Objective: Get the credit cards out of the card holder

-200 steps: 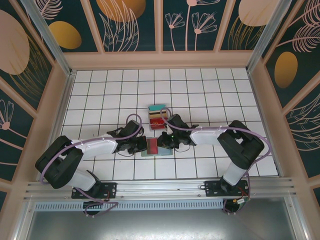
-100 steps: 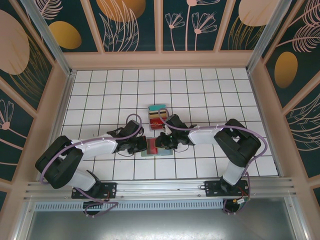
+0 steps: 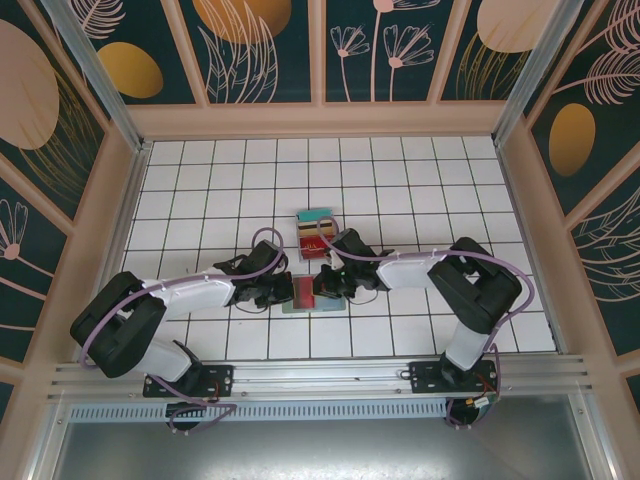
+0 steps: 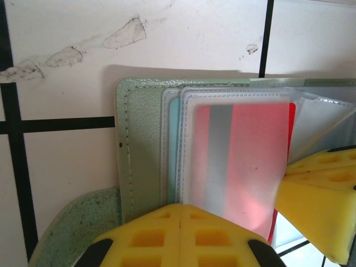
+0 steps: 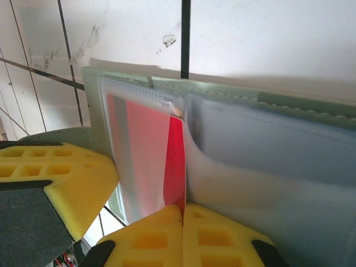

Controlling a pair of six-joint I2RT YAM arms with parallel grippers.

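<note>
Fingers of both arms meet over the card holder (image 3: 312, 298), which lies open on the white-tiled counter (image 3: 200, 200), near the front and roughly midway between the two bases. Top view: the left fingers (image 3: 288, 292) reach the holder's left half and the right fingers (image 3: 320, 287) its middle. A red credit card (image 3: 304, 291) shows between them. A clear tray (image 3: 315, 235) with a coloured stack stands just behind the holder, apart from it.

Left wrist view: the left fingers (image 4: 181, 233) are pressed fully together, yellow pads meeting along a closed seam. Their tips sit at the lower edge of a frosted clear sleeve (image 4: 233, 111) of the holder. Whether anything is pinched between them cannot be told. The grey-green cover (image 4: 142, 144) lies flat on the tiles, and the red card, with its grey stripe, shows through the sleeve. One yellow pad of the right fingers (image 4: 317, 206) touches the sleeve's right edge.

Right wrist view: the right fingers (image 5: 182, 228) are closed tight. A bare strip of the red credit card (image 5: 175, 167) emerges from the sleeve and narrows down into their seam, so the card's edge is nipped there. Most of the card sits inside the sleeve. The holder's green rim (image 5: 278, 100) runs across the top, its light-blue inner half (image 5: 278, 150) to the right. A pad of the left fingers (image 5: 61, 178) rests beside the sleeve on the left.
</note>
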